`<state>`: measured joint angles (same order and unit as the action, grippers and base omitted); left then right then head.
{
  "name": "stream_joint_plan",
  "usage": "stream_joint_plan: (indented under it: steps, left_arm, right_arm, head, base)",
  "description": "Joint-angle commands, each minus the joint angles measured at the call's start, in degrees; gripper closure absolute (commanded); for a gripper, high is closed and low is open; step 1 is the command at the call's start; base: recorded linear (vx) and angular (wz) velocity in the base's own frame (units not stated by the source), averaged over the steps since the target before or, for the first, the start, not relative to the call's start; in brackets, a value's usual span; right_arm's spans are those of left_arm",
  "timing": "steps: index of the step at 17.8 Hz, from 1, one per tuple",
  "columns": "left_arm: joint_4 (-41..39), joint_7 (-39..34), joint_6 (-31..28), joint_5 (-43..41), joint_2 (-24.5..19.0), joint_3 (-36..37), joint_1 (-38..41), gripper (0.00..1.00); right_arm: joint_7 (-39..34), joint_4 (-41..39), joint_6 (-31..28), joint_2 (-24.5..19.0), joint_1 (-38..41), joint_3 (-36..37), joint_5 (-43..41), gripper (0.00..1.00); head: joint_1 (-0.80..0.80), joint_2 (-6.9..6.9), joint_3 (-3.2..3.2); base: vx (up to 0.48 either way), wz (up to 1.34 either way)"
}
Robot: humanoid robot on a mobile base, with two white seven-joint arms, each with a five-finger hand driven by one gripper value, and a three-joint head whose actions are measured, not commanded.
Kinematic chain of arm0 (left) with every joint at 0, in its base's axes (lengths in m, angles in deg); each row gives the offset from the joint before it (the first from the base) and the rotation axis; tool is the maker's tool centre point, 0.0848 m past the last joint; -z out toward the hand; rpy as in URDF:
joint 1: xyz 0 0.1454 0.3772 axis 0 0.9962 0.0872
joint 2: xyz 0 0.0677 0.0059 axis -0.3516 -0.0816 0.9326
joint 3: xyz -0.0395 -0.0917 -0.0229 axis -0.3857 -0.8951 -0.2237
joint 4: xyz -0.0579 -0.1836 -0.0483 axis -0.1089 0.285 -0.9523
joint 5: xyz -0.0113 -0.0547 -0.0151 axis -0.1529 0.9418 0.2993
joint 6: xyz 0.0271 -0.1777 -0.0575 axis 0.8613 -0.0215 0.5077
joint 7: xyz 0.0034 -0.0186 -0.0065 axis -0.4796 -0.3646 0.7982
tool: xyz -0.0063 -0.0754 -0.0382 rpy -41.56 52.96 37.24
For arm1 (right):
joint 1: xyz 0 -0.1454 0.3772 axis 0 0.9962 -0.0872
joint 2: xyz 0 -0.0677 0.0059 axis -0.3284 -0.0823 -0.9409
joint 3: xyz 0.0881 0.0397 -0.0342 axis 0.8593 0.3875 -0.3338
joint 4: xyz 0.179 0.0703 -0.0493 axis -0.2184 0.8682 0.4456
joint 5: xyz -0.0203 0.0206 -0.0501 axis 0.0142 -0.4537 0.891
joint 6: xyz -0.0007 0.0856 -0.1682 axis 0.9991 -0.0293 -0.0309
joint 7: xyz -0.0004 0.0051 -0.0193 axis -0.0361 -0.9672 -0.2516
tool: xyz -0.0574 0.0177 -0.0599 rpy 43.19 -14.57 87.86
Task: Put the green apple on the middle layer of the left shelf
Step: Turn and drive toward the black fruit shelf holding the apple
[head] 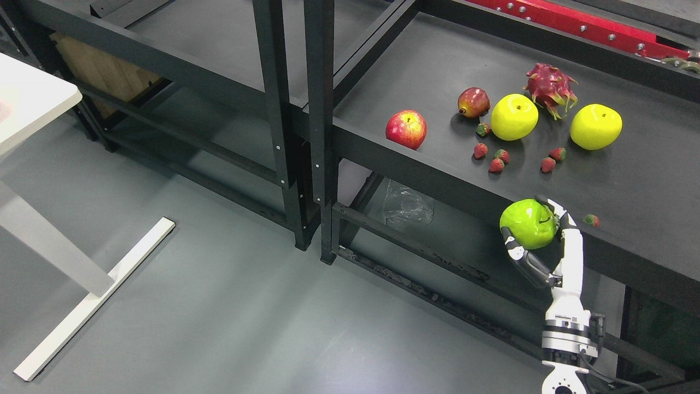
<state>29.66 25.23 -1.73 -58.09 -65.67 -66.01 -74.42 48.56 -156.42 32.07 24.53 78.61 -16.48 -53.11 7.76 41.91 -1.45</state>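
Observation:
My right hand (529, 220) comes up from the bottom right and is shut on the green apple (526, 224). It holds the apple at the front edge of the right shelf's middle layer (629, 186), thumb under the fruit and fingers (559, 210) over its top right. The left shelf's middle layer (219, 44) is a dark board at the upper left, behind two black uprights (298, 120). The left arm does not show.
On the right shelf lie a red apple (406, 129), a small red fruit (473, 102), two yellow apples (514, 116) (595, 126), a dragon fruit (549, 87) and several strawberries (496, 164). A white table (27, 98) and its foot (93, 301) stand at the left.

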Motion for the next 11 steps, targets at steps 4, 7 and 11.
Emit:
stream_joint_plan:
  steps: [4,7,11]
  left_arm:
    - [0.00,-0.05,0.03,0.00,-1.00,0.00,0.00,0.00]
    - [0.00,-0.05,0.03,0.00,-1.00,0.00,0.00,0.00]
    - [0.00,-0.05,0.03,0.00,-1.00,0.00,0.00,0.00]
  right_arm:
    - [0.10,0.00,-0.20,0.99,-0.14,-0.04,0.00,1.00]
    - [0.01,0.00,-0.20,0.99,-0.14,-0.12,0.00,1.00]
    - [-0.07,0.00,-0.28,0.99,-0.14,-0.12,0.00,1.00]
  head:
    - [0.00,0.00,0.00]
    - [0.00,0.00,0.00]
    - [0.00,0.00,0.00]
  base:
    - [-0.009,0.02]
    - [0.025,-0.08]
    - [0.082,-0.38]
